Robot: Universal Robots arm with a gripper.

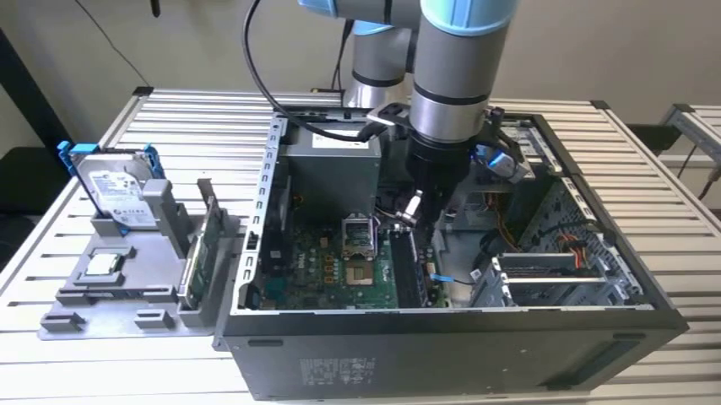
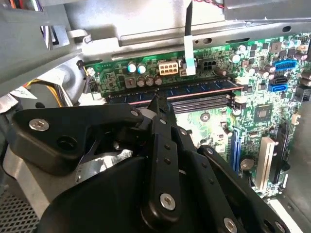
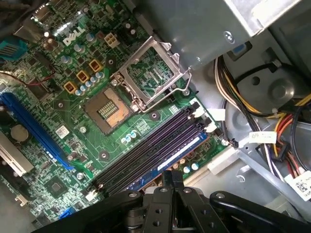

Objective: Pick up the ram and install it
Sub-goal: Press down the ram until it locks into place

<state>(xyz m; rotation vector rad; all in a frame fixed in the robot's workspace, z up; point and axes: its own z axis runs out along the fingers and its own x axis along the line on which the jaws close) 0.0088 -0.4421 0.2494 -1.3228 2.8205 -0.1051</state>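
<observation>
On the exterior view's left, a grey holder [image 1: 124, 283] on the surface [image 1: 46, 245] carries a hard drive [image 1: 116, 192]. To its right, inside the open case [image 1: 451, 337], the tool [image 3: 170, 175] sits narrow, fingers together, over the ram [image 2: 194, 90] already lying in its slot. Uneven pressing could leave it half-seated. Labels are too small to read.

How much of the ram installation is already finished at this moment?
Done: the ram stands in a motherboard slot, inside the computer case. In hand: the gripper sits right over the ram's edge. Left: whether the ram is fully seated cannot be told.
</observation>
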